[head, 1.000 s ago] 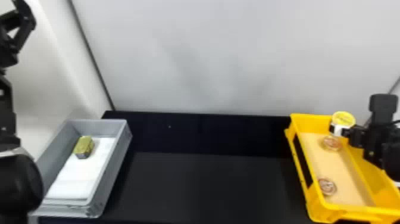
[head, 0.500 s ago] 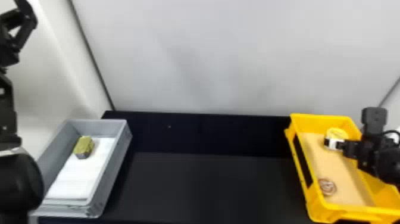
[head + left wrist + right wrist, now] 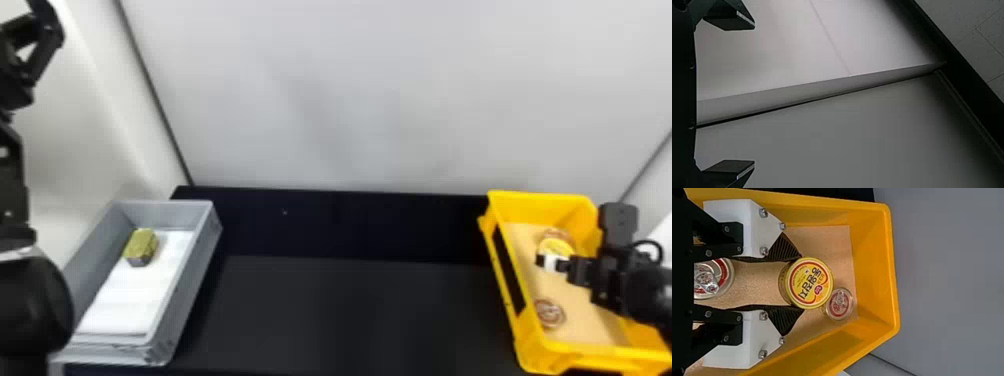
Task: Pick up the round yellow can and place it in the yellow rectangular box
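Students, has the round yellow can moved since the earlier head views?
Yes. Against the rim of the yellow rectangular plastic box, the can has moved left and lower in the head view.

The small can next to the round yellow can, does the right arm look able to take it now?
Probably not: the right gripper holds the yellow can, which blocks its way to the small can.

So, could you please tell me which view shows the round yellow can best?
The right wrist view: the round yellow can is close, its printed lid facing the camera, held by the black-and-white right tool. The head view shows it smaller, the tool hiding part of its side.
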You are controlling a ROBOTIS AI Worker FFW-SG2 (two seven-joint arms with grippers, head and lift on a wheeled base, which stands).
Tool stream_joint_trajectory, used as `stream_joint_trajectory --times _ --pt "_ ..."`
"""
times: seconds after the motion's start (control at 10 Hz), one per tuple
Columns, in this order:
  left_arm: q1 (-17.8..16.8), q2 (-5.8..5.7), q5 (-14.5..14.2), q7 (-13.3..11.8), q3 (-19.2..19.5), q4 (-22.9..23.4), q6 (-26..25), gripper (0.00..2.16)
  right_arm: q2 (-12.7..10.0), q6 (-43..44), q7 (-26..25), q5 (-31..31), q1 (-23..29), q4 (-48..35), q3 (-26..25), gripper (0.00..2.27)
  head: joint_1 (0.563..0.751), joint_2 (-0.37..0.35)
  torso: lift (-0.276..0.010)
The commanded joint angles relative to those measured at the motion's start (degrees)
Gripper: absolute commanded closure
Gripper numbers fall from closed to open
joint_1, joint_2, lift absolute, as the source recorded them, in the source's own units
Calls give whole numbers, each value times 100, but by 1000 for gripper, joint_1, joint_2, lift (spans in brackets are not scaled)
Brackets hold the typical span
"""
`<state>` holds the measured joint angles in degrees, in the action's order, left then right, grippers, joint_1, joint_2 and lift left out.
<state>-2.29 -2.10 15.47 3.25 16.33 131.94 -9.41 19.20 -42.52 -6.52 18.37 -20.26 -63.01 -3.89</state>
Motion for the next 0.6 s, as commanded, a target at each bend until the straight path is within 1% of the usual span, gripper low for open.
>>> stream_joint_trajectory --times 0.0,0.1,0.2,0.3,0.5 --pt "-9 -1 0 -8 2 16 0 50 5 -4 -34 79 74 17 -15 750 697 54 -3" --pt "0 -1 0 -17 2 16 0 50 -4 5 -104 167 92 17 -24 705 697 54 -3" --pt "0 -1 0 -17 2 16 9 50 -4 49 -157 228 110 17 -24 590 697 54 -3" --pt "0 -1 0 -26 2 16 9 50 -4 40 -183 237 110 43 -15 530 697 54 -3" --pt "9 -1 -18 -35 20 16 27 50 -4 58 -288 307 110 70 20 458 697 54 -3"
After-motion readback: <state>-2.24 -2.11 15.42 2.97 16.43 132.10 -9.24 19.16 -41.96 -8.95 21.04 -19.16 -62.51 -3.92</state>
